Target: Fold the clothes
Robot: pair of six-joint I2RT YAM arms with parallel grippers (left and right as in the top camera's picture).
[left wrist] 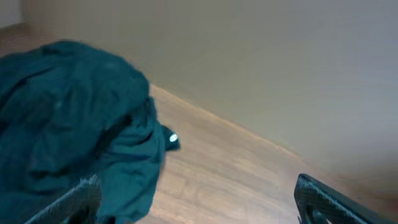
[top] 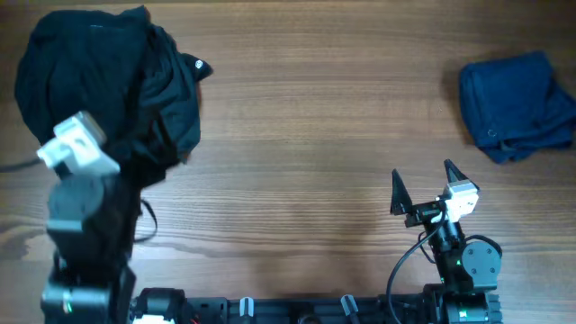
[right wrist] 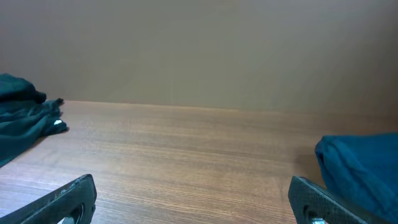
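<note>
Crumpled dark garment (top: 108, 81) heaped at 10 o'clock on the wooden desk (top: 315, 117), left fingers (left wrist: 329, 199) spread wide, empty, over its near edge, folded blue cloth (top: 517, 103) at 2 o'clock, right fingers (top: 397, 193) wide apart, empty, at 5 o'clock

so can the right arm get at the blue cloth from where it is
Probably yes: the right claw is open, and only bare table lies between it and the blue cloth.
</note>
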